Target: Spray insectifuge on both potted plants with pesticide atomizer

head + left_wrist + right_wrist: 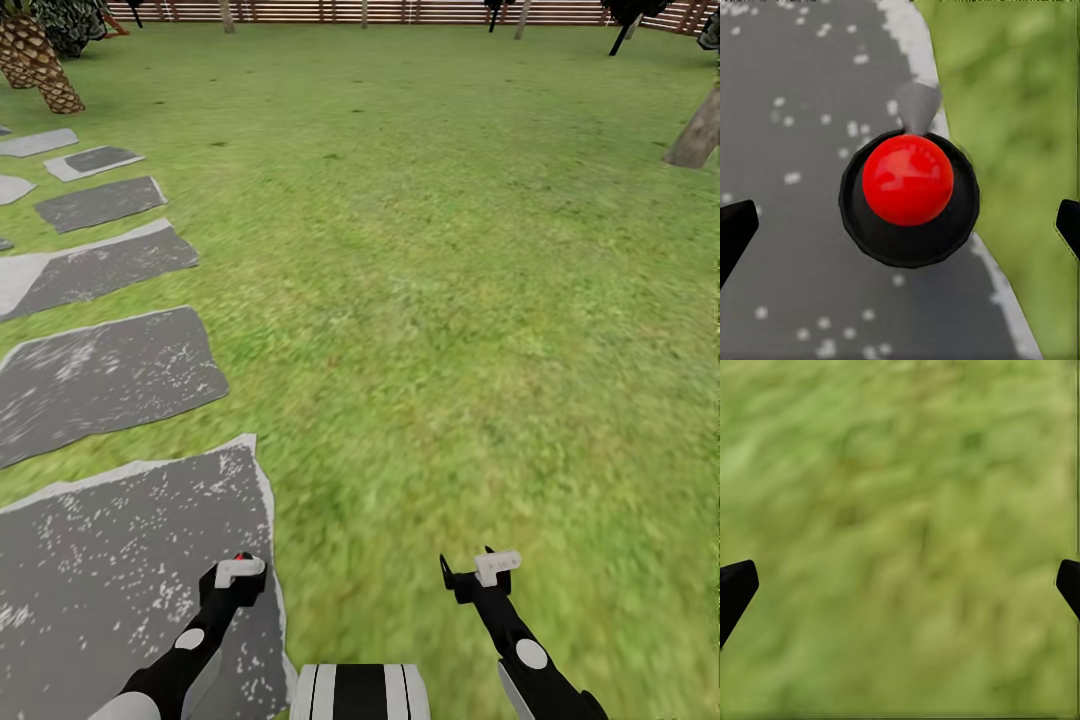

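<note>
I am in the garden, over its green lawn (450, 250). The potted plants are out of view. My left gripper (240, 572) hangs low over the edge of a grey stepping stone (110, 560), and its fingertips (735, 229) stand wide apart, open. Between them, touching neither, sits the pesticide atomizer, with a red knob, a round black body and a grey nozzle. My right gripper (480, 570) is over bare grass, its fingertips (735, 585) also wide apart, with nothing between them.
A row of grey stepping stones (100, 370) runs up the left side. A scaly palm trunk (40, 65) stands at the far left, and a leaning tree trunk (695, 135) at the right edge. A brown slatted fence (400, 10) closes the far end.
</note>
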